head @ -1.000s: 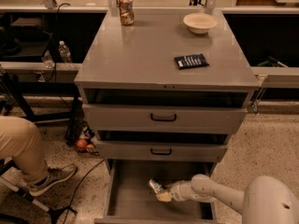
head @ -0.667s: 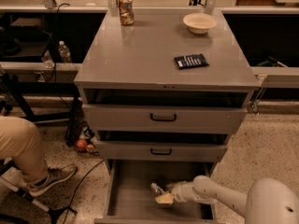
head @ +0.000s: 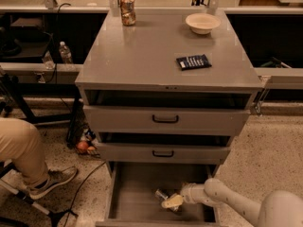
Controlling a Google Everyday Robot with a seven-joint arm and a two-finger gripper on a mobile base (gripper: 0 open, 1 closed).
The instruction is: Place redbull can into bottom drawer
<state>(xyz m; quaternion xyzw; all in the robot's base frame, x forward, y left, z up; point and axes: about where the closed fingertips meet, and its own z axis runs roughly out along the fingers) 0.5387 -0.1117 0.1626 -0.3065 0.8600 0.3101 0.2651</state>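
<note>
Cabinet [head: 123, 119]: it rises above and behind the end effector. Its two upper drawers with black handles are closed, so you only have the lowest one to work in.
Tabletop [head: 142, 56]: high above the end effector. It carries a shorter reddish can [head: 127, 9], a bowl [head: 202, 22] and a dark packet [head: 193, 61], none of which are yours to move.
Bottom drawer [head: 137, 193]: pulled open, directly beneath and around the end effector. Its bare grey floor stretches away to the camera's left of it.
Arm [head: 213, 193]: it reaches in from the lower right of the view, low over the drawer's right half.
End effector [head: 171, 202]: inside the drawer, down near the floor. It is open and has let go of the can.
Redbull can [head: 161, 194]: right at the tip of the end effector on its far left side, tilted or lying low, at or just above the drawer floor.
Step in hand: by my reading you are at the set-down, with the can already inside the drawer.
Next move: confirm the can rests on the floor, then draw back up and to the right without nudging it.
</note>
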